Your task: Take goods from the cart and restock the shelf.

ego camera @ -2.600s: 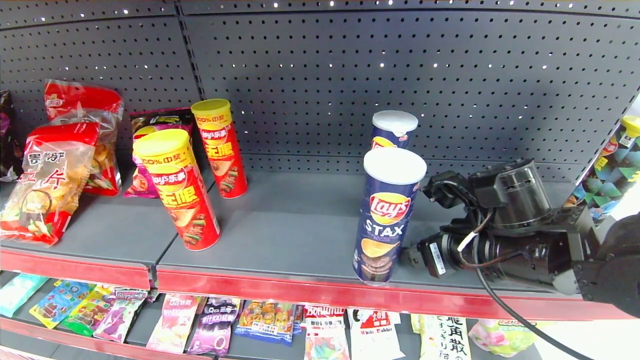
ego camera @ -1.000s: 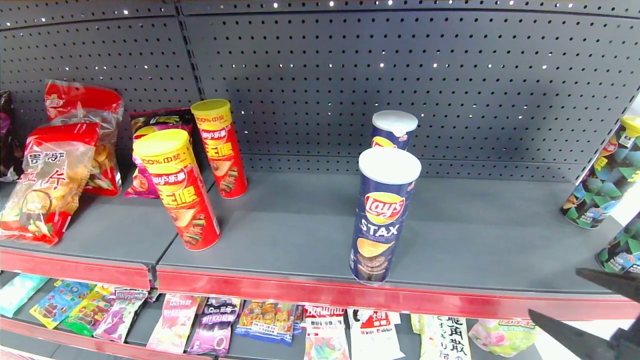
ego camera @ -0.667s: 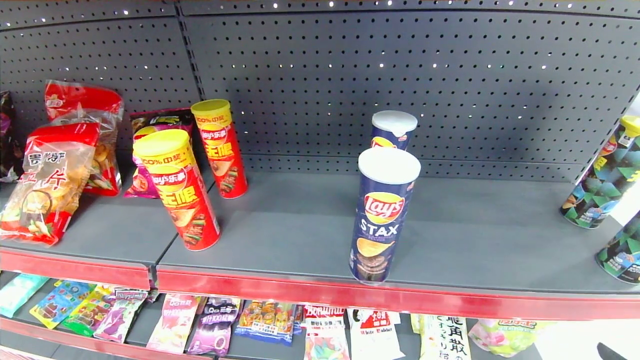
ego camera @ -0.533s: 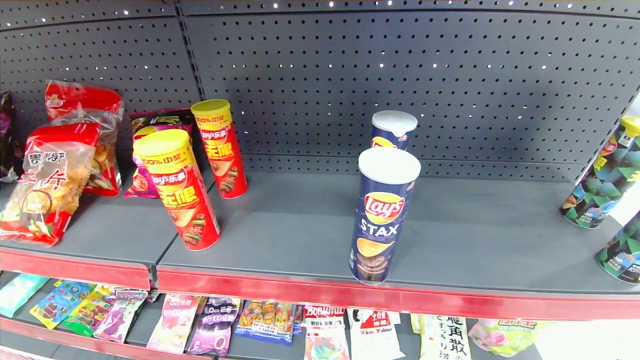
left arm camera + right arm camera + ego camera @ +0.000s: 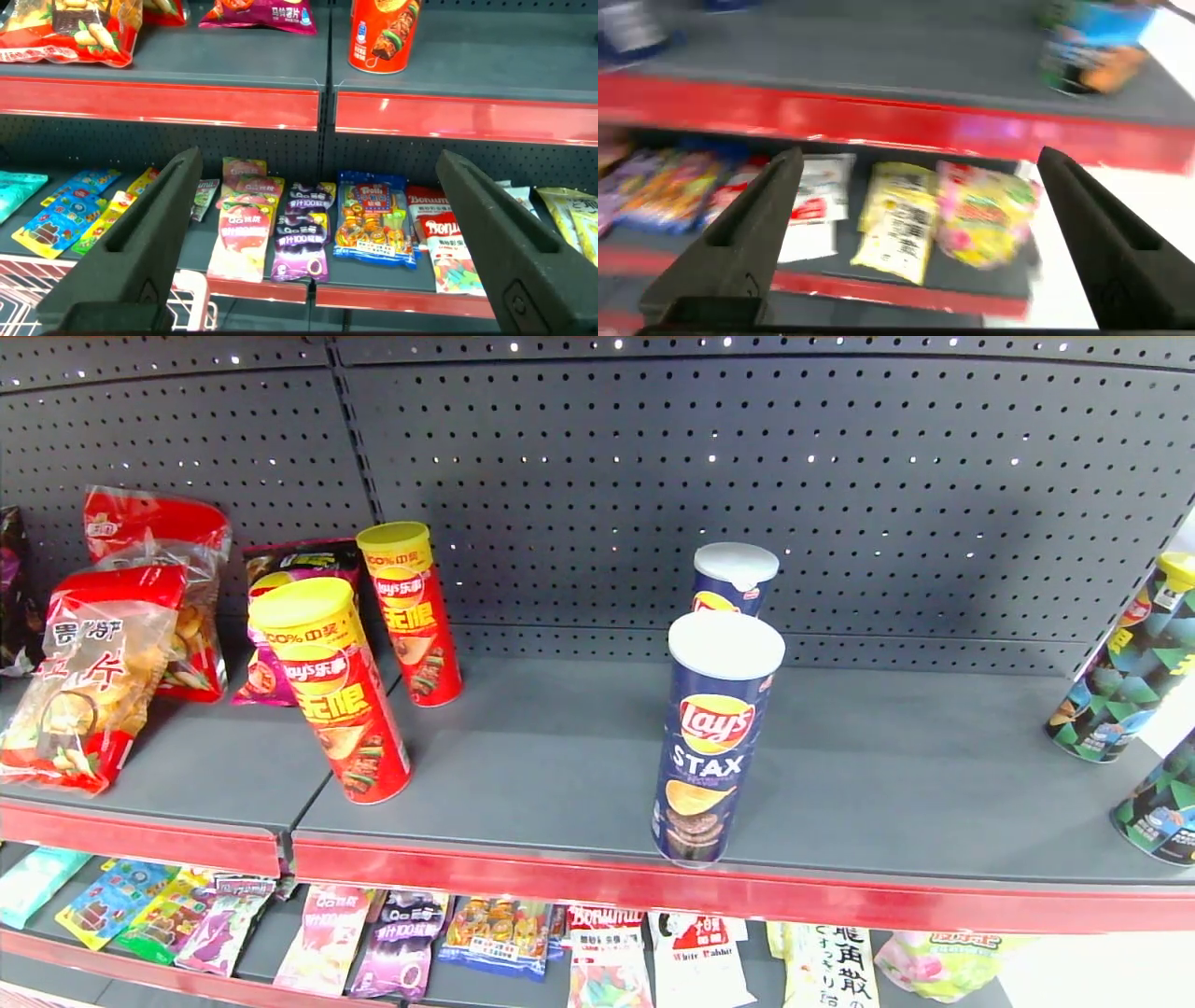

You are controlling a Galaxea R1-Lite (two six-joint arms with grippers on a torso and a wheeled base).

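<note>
you look to be between items. the blue can [image 5: 717, 737] stands upright at the front edge of the shelf [image 5: 523, 775], with a second blue can [image 5: 735, 581] behind it. your left gripper [image 5: 318, 252] and right gripper [image 5: 915, 243] face the lower shelf [image 5: 392, 299], both spread wide and empty. next, i'd say, fetch another item from the cart; the bare stretch right of the cans has room.

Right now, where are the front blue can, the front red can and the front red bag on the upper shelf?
front blue can [image 5: 715, 737], head view, middle of its label.
front red can [image 5: 336, 705], head view, its side at mid-height.
front red bag [image 5: 84, 681], head view, its clear window.
</note>
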